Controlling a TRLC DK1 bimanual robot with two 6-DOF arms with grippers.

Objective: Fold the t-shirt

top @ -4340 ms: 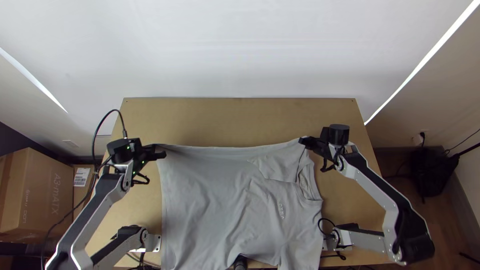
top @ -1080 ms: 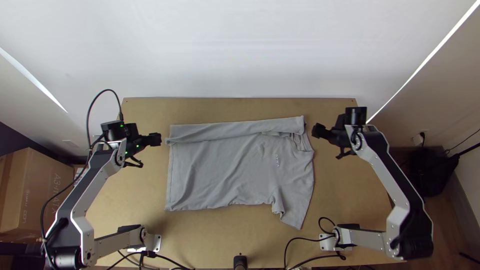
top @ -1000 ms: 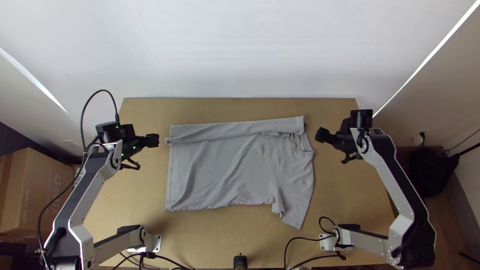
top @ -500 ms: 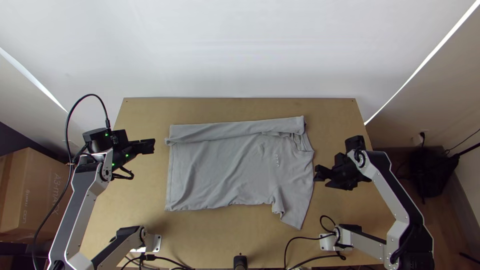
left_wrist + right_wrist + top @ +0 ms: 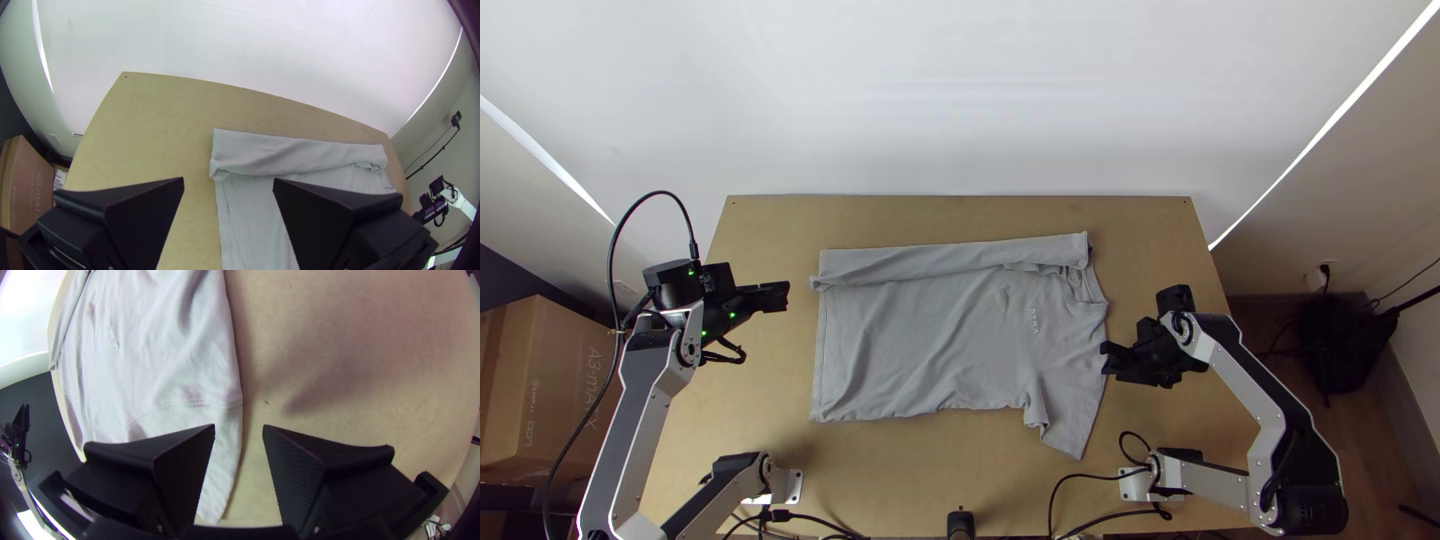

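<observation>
Top view gives me the grey t-shirt [image 5: 930, 350] on the wooden surface [image 5: 880, 480], far edge folded over in a band, one sleeve spread; left tool [image 5: 776, 296] and right tool [image 5: 1112, 357] both have fingers parted.

Cardboard box [image 5: 565, 385] noted left of the worktop [image 5: 950, 222]. Wall socket [image 5: 1315, 282] and dark bulky object [image 5: 1338, 345] noted right of it.

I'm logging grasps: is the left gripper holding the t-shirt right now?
No, the left gripper is open, and in the top view bare table shows between it and the t-shirt.
</observation>
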